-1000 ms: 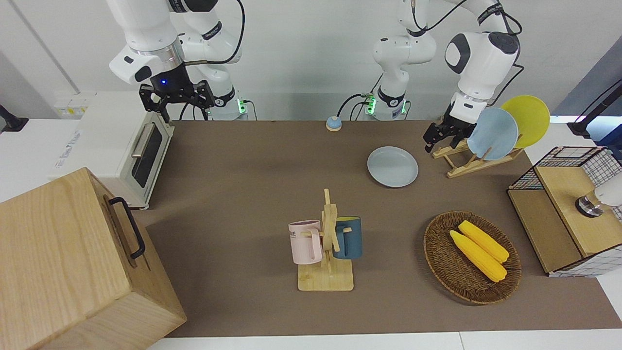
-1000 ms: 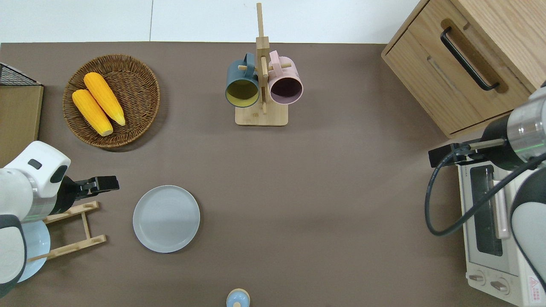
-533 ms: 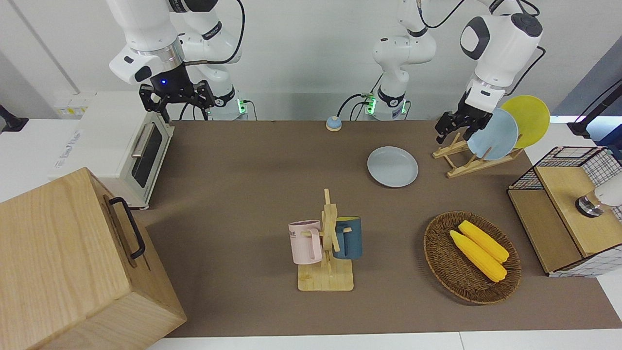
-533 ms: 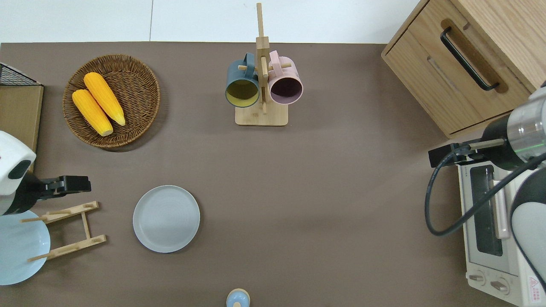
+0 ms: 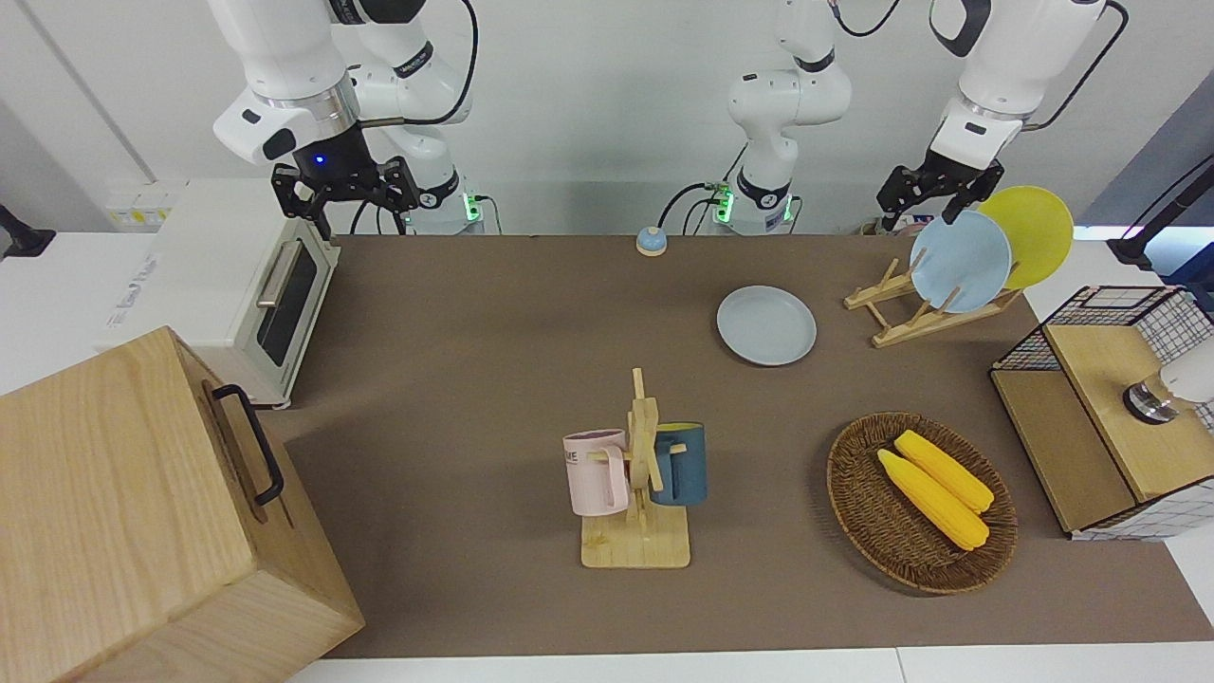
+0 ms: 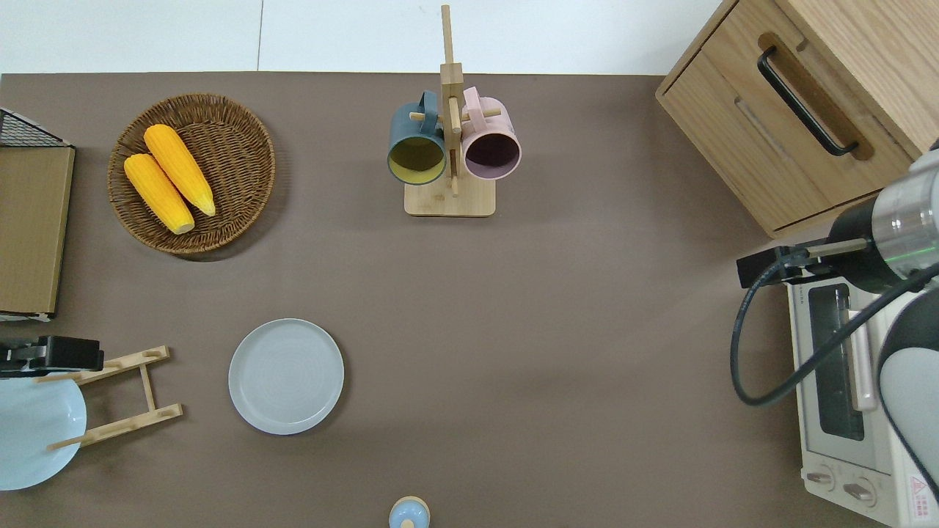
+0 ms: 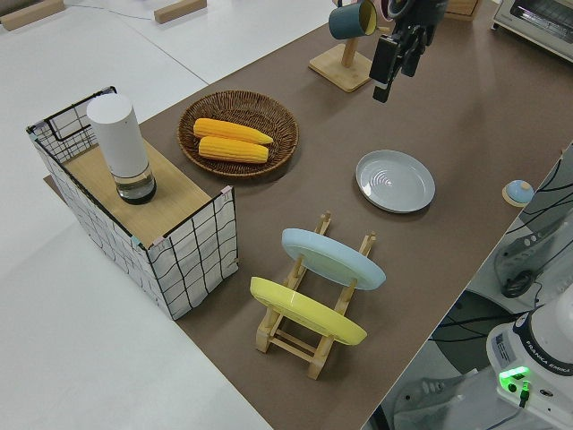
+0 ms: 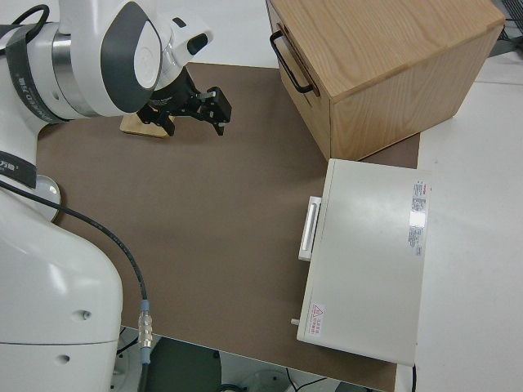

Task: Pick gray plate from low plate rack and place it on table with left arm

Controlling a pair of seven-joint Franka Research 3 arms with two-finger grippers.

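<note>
Black against the white wall, the left pincer point(image 5: 928, 189) hangs in the air with its two fingers spread apart and nothing between them; from overhead it sits at the edge of view, over the end of the low plate rack point(image 6: 117, 396) that lies farther from the robots. Directly under it, that light-wood rack carries two plates leaning on its pegs: a light blue plate point(image 5: 960, 261) in the slot toward the middle of the worktop, and a yellow plate point(image 5: 1034, 233) right beside it toward the left arm's end. The peg slots toward the middle of the worktop stand bare. Just beside the rack, toward the right arm's end, the gray plate point(image 5: 766, 324) lies flat on the brown worktop point(image 5: 493, 379), rim up, apart from the rack and apart from the pincer. Farther from the robots, a wicker basket point(image 5: 858, 503) holds two ears of corn point(image 5: 934, 486). Toward the middle, an upright mug stand point(image 5: 640, 474) carries a pink mug point(image 5: 596, 471) and a dark blue mug point(image 5: 681, 462). A small bell point(image 5: 651, 241) sits near the robots' edge. The right arm is parked, and the right pincer point(image 5: 346, 194) is spread.
</note>
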